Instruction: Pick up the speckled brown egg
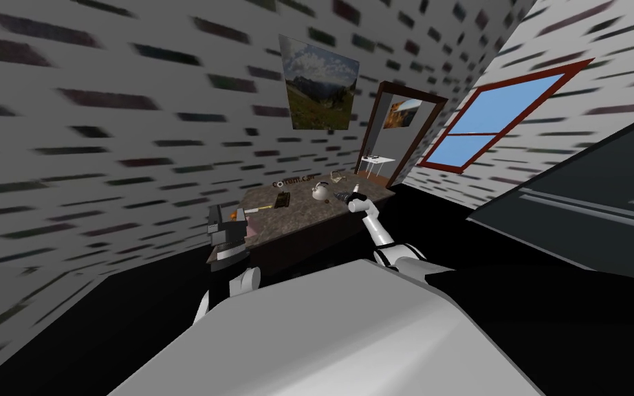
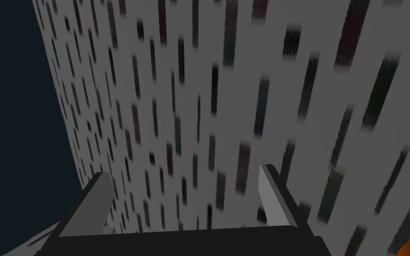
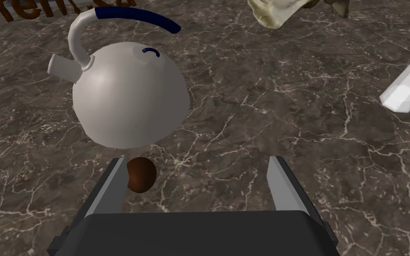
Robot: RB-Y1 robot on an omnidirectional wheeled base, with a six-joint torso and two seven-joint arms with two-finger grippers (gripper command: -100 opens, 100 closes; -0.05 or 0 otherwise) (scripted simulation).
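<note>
Over the dark marbled countertop [image 3: 288, 124], the robot's right gripper [image 3: 197, 162] hangs with its fingers spread wide. The brown egg [image 3: 141, 175] rests on the stone between them, hard by one finger and not clasped. A rounded pale kettle [image 3: 128, 95] with a dark blue handle stands just beyond the egg; a white shaker [image 3: 408, 86] sits well apart. The left gripper [image 2: 184, 175] — fingers likewise parted — faces a wall.

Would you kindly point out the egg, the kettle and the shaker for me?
egg [image 3: 141, 175]: right wrist view, middle of its brown shell.
kettle [image 3: 128, 98]: right wrist view, middle of its round grey body.
shaker [image 3: 405, 88]: right wrist view, its white side.
</note>
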